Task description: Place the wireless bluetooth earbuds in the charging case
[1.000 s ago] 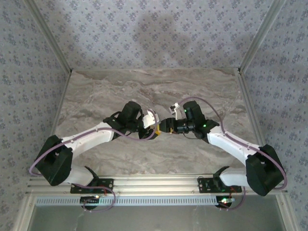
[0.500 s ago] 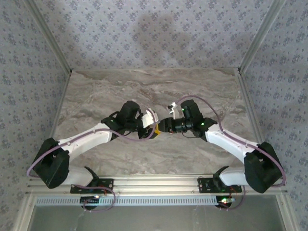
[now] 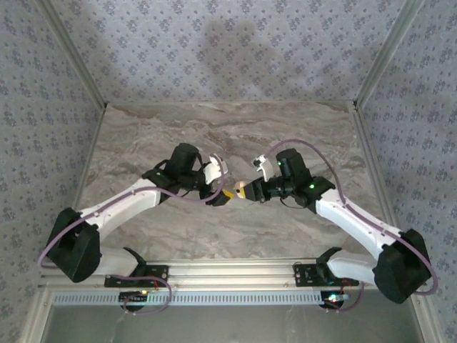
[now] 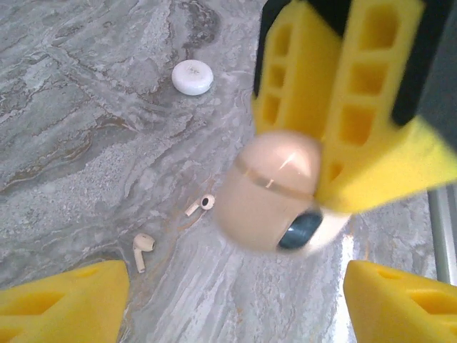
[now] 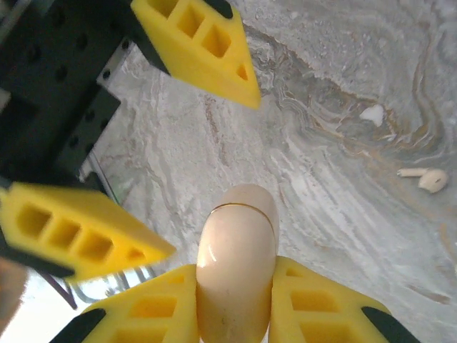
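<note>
The charging case is a tan rounded shell with a thin seam, lid closed. My right gripper is shut on it, holding it above the marble. In the left wrist view the case hangs from the right gripper's yellow fingers. My left gripper stands open just short of the case, nothing between its fingers. Two white earbuds lie on the marble below, apart from both grippers. From the right wrist they show as an earbud and a white speck. From above, the grippers face each other mid-table.
A white round disc lies on the marble beyond the earbuds. The metal rail along the table's near edge runs on the near side of both grippers. Patterned walls close in the marble top on three sides.
The left gripper opened and let go of the case. The right gripper shut on the case and now carries it alone.
</note>
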`<state>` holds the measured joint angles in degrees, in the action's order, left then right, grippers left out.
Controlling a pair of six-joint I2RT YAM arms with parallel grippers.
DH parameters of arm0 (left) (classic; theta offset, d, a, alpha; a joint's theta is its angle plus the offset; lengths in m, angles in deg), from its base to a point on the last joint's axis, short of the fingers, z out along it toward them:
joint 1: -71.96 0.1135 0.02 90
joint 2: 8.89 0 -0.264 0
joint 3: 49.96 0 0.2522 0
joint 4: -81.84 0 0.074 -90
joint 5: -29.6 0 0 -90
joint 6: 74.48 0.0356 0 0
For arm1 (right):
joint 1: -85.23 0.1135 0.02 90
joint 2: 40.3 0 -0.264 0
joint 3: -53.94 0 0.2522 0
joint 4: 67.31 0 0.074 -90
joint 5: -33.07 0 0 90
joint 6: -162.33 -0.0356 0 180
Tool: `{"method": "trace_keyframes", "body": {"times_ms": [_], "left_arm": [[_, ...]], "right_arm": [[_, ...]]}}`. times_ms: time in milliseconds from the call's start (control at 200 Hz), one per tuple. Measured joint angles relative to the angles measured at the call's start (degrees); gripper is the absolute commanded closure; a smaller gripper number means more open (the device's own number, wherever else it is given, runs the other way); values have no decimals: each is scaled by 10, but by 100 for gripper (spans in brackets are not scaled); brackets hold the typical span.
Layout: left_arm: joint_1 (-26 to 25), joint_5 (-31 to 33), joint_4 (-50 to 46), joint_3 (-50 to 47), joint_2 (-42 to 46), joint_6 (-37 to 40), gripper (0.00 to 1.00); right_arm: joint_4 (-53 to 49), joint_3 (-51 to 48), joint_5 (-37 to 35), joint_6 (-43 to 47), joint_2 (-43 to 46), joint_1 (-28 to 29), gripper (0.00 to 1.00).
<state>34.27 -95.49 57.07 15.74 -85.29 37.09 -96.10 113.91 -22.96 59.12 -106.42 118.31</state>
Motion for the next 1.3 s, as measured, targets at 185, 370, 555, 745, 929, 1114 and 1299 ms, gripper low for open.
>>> {"method": "trace_keyframes", "body": {"times_ms": [185, 370, 555, 745, 929, 1114, 1299], "left_arm": [[2, -52, -65, 19, 37, 86, 26], [2, -81, -124, 39, 49, 172, 31], [1, -86, -152, 44, 48, 220, 39], [-9, -88, -161, 45, 44, 245, 45], [-15, -91, -163, 45, 35, 256, 52], [-18, -91, -163, 46, 28, 259, 59], [-18, -91, -162, 47, 22, 258, 67]], "right_arm": [[-93, 65, 0, 187, -2, -5, 76], [-156, 97, 3, 379, -7, 21, 77], [-202, 118, -3, 497, -25, 51, 77], [-201, 122, -1, 543, -42, 69, 77], [-183, 122, 5, 561, -52, 71, 77], [-173, 123, 19, 574, -54, 71, 77], [-165, 125, 32, 577, -55, 71, 76]]}}
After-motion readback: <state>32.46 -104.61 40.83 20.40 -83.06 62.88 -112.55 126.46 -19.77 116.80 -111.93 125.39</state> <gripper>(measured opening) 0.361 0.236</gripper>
